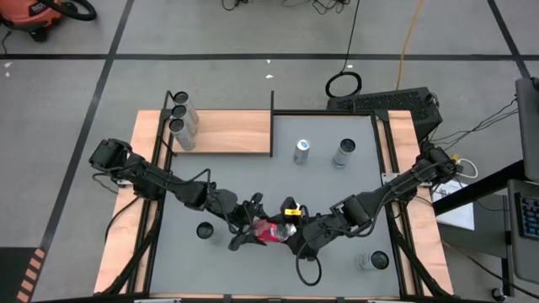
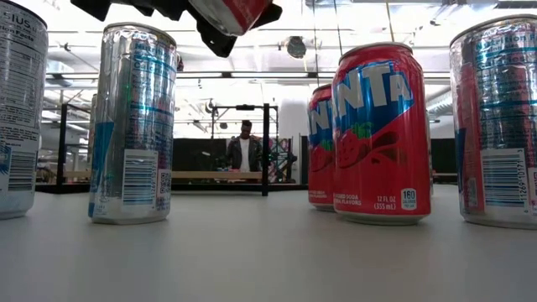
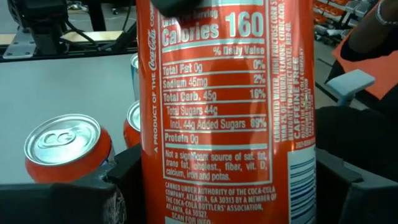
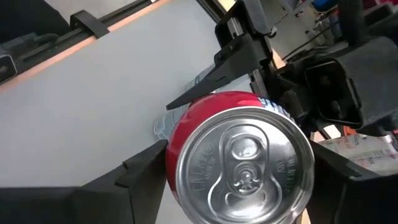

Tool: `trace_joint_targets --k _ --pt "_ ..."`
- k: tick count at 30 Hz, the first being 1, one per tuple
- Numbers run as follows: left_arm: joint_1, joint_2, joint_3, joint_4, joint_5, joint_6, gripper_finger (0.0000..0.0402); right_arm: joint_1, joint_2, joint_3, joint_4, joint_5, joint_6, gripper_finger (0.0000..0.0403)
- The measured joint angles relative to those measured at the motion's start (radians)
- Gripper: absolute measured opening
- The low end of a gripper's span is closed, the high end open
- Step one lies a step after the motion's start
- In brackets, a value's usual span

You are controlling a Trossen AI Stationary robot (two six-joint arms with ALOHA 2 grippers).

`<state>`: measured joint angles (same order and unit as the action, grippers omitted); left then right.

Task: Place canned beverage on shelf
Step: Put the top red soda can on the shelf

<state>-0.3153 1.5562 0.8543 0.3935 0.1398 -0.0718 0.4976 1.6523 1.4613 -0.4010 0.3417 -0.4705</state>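
A red canned beverage hangs in the air over the near middle of the table, with both grippers on it. My left gripper reaches it from the table's left and my right gripper from the right. The low view shows only the can's bottom end, high above the tabletop. The shelf, a wood-grain board with black posts, stands at the table's far left. Three silver cans stand along the shelf's left edge. My left gripper pinches the red can's side wall between its two fingers, on the can's lower half. The fingers come nearly level from the table's left and lie across the can. The can is lifted clear. My right gripper has a finger against each side of the can's wall just below the top rim. It slants down from the table's right and looks onto the silver lid. The can tilts, its top leaning toward this arm.
Two silver cans stand on the grey table right of the shelf. Others stand at the near left and near right. Red Fanta cans and silver cans stand before the low camera. A person stands beyond the table.
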Motion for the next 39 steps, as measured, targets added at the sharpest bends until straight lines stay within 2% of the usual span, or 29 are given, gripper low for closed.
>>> trace_joint_targets --k 4,9,14,22,25,33,39 --pt "0.000 0.000 0.000 0.004 0.011 0.006 0.0290 -0.006 0.001 0.000 0.001 -0.030 0.000 0.0276" --pt "0.001 0.000 0.000 0.001 0.013 0.005 0.0290 -0.030 0.001 0.000 -0.003 -0.106 -0.002 0.0264" --pt "0.002 0.000 0.000 0.001 0.011 0.004 0.0290 -0.043 0.001 0.000 -0.007 -0.114 -0.013 0.0247" --pt "0.000 0.000 0.000 -0.001 -0.026 0.006 0.0291 -0.045 0.000 0.000 -0.020 -0.115 -0.016 0.0243" --pt "-0.001 0.000 0.000 0.002 -0.058 0.002 0.0304 -0.045 0.000 0.000 -0.035 -0.111 -0.010 0.0243" --pt "0.000 -0.003 0.004 0.056 -0.171 0.011 0.0368 -0.048 0.006 -0.004 -0.064 -0.107 0.097 0.0242" --pt "0.001 -0.003 0.004 0.051 -0.197 0.011 0.0381 -0.052 0.005 -0.004 -0.080 -0.105 0.150 0.0242"
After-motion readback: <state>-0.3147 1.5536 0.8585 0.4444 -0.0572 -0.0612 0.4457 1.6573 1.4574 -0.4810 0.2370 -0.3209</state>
